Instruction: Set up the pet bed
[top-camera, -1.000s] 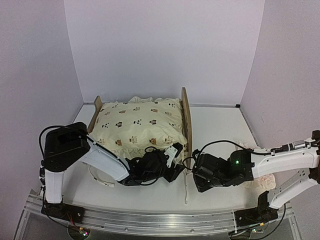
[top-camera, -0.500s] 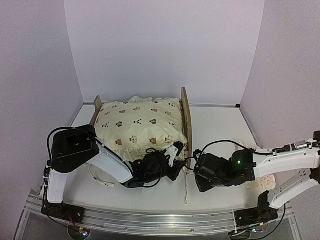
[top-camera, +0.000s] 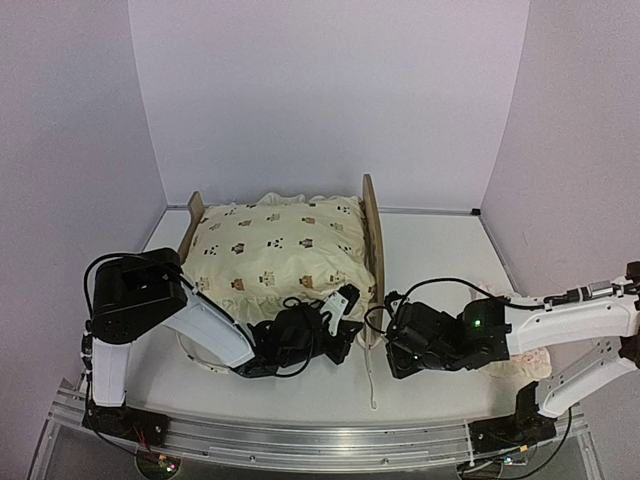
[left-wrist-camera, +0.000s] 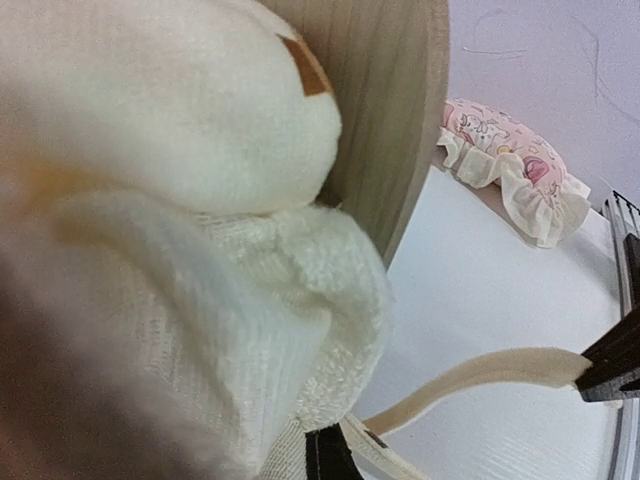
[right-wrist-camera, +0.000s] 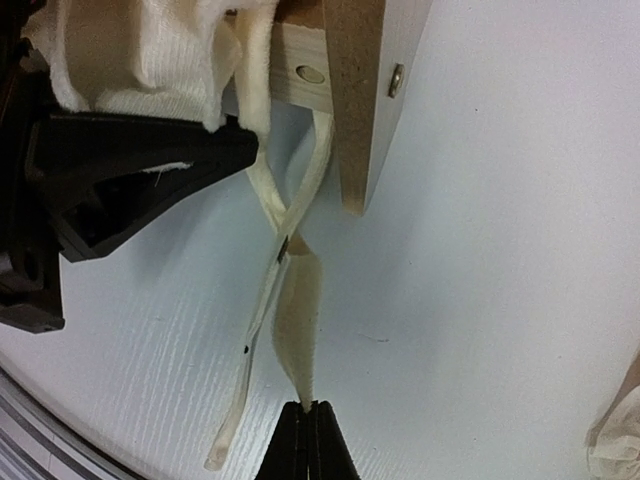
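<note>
We noted the left gripper (top-camera: 345, 322) had closed up since a second before, at the near corner of the cushion (top-camera: 280, 245). Fabric smothered its lens, so what it pinched we couldn't tell. The right gripper (right-wrist-camera: 308, 422) clamped a tie (right-wrist-camera: 296, 320). The pet bed (top-camera: 371, 232) sat toward the back edge of the worktop (top-camera: 440, 260).

The left gripper (top-camera: 348, 320) closes its jaws at the cushion (top-camera: 280, 245)'s 5 o'clock corner. Its wrist stays almost in place.
</note>
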